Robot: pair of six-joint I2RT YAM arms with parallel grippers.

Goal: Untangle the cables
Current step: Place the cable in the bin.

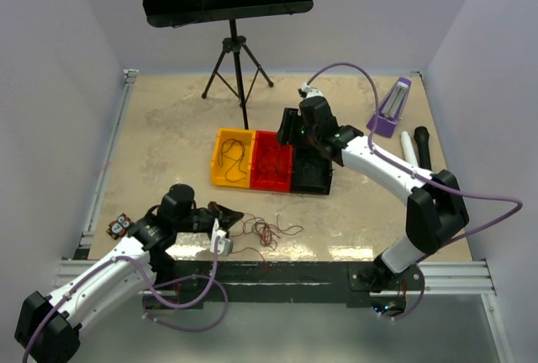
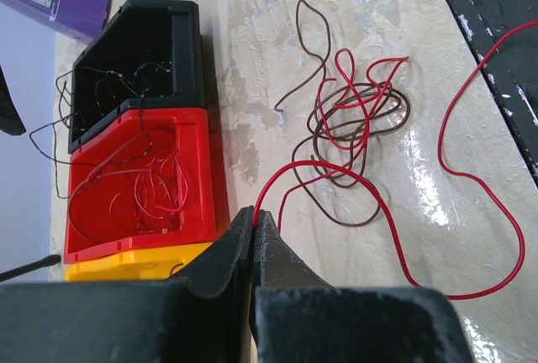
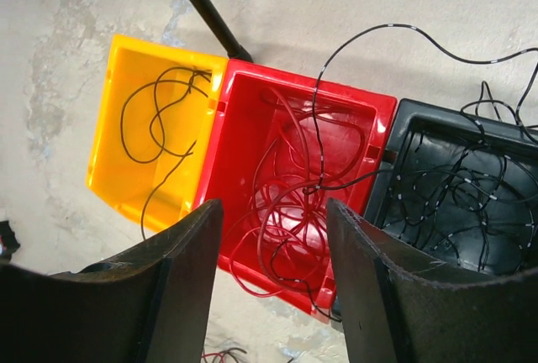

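Note:
The cables (image 2: 353, 119) lie as a loose clump of thin red and dark wires on the table, seen near the front edge in the top view (image 1: 267, 233). My left gripper (image 2: 254, 212) is shut on the end of one red wire, which loops out to the right (image 2: 471, 182). In the top view this gripper (image 1: 238, 213) sits just left of the clump. My right gripper (image 3: 275, 203) hangs open above the red bin (image 3: 269, 73), nothing between its fingers. Red wires and one black wire lie in that bin.
A yellow bin (image 3: 105, 153) with a black wire, the red bin (image 1: 271, 161) and a black bin (image 3: 454, 115) with black wires stand in a row. A music stand (image 1: 239, 69) is behind them. At the right stands a purple metronome (image 1: 389, 109).

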